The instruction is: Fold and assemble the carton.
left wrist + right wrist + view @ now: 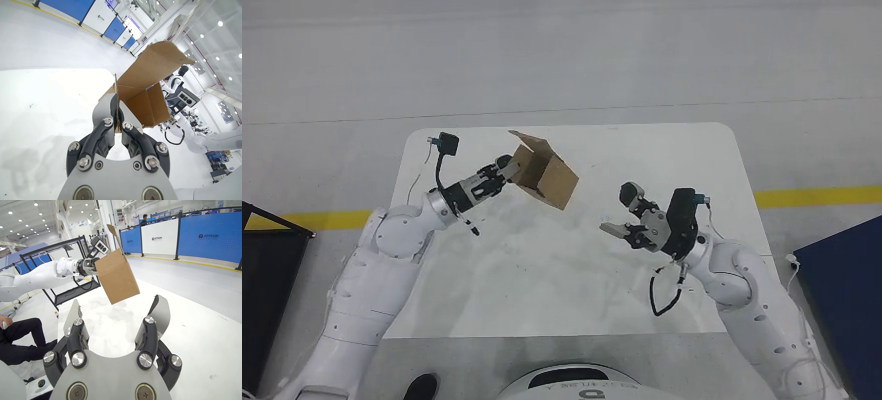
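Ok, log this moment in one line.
left gripper: shut on carton | carton: held above table, flap open | right gripper: open, apart

In the left wrist view the left gripper (pixel 117 110) covers the nearest corner of the carton (pixel 145 102), and the outer face of the pinched wall is turned away. The carton's side hides the tip of the right arm (pixel 191 132) beyond it. In the right wrist view the carton covers the left gripper's fingertips, and its open mouth faces away; its raised flap is seen edge-on
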Robot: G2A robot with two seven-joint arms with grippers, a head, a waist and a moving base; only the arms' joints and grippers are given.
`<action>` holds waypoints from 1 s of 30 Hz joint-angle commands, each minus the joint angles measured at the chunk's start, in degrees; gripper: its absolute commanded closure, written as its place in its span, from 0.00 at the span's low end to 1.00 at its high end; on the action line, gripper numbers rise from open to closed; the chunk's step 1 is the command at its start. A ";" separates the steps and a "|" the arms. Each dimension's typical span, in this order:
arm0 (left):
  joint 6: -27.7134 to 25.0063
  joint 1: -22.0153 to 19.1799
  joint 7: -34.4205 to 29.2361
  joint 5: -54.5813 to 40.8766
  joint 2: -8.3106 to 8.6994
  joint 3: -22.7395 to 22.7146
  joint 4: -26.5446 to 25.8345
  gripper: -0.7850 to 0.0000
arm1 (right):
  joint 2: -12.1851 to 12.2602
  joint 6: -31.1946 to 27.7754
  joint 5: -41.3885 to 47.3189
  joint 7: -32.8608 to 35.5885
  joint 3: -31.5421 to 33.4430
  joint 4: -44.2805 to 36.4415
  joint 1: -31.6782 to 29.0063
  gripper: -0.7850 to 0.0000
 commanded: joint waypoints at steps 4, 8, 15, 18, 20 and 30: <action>0.65 0.83 -2.28 -0.58 -0.26 2.67 -0.88 0.00 | -0.06 1.49 -0.83 -0.09 -0.20 -0.42 -0.22 0.00; 0.93 1.52 -5.68 -4.76 -0.19 3.24 -1.26 0.00 | -0.05 1.09 0.26 -0.54 0.03 -0.15 -0.33 0.00; -0.89 3.94 -6.93 -7.82 1.01 -3.25 -1.16 0.00 | -0.09 1.65 0.76 1.29 -0.65 -0.25 0.12 0.00; -2.44 5.51 -5.98 -6.41 1.49 -5.92 -1.21 0.00 | -0.31 6.35 2.41 7.18 -2.13 0.66 2.07 0.00; -3.68 6.84 -5.38 -6.94 1.70 -7.25 -1.84 0.00 | -0.56 10.12 5.51 12.93 -3.75 1.82 3.84 0.00; -6.81 14.93 -10.59 -6.03 3.17 -12.74 -3.89 0.00 | -0.76 12.40 7.64 14.81 -4.60 3.27 4.41 0.00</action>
